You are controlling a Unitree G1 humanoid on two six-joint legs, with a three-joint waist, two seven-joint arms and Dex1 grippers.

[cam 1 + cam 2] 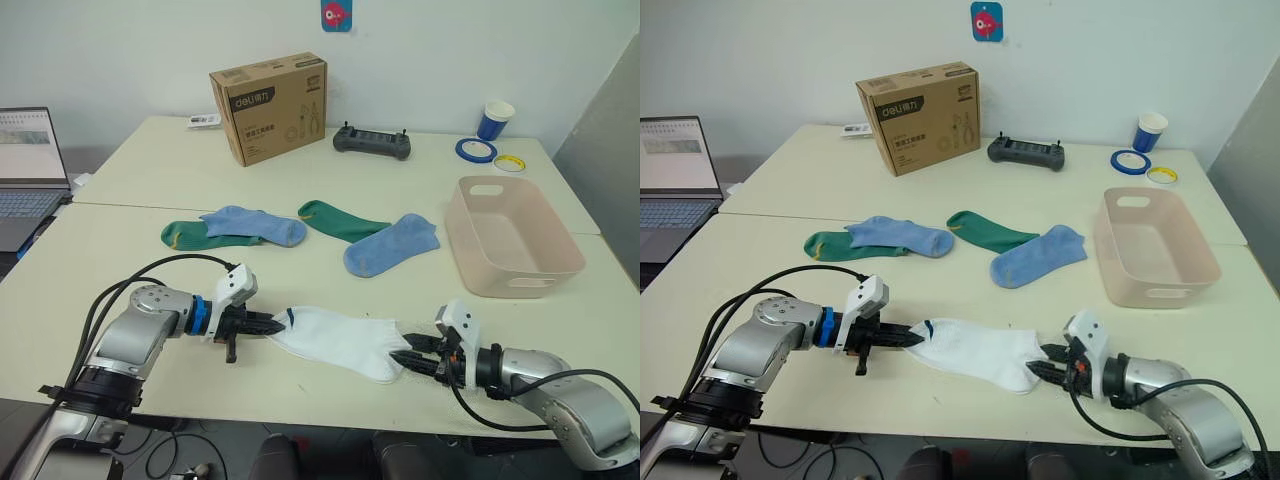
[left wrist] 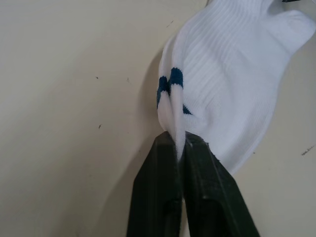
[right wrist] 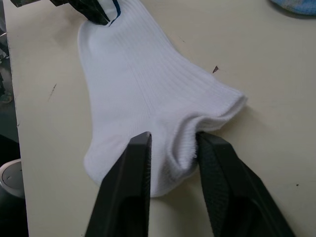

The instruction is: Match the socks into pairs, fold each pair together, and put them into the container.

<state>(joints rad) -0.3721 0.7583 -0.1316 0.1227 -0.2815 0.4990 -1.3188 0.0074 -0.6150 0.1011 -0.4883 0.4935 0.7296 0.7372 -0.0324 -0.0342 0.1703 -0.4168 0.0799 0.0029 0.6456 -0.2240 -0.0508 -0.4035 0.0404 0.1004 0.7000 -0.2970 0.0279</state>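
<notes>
Soft white ankle socks (image 1: 340,340) (stacked, on table): left gripper (image 2: 178,148) pinches blue-marked end; right gripper (image 3: 173,143) fingers straddle opposite end, parted

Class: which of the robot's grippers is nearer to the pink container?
Right. The right gripper sits at the white sock's end, below the container; the left gripper pinches the sock's far end, farther away.

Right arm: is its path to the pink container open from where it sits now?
Probably yes. The right gripper is open around the white socks, and bare table separates it from the container.
</notes>
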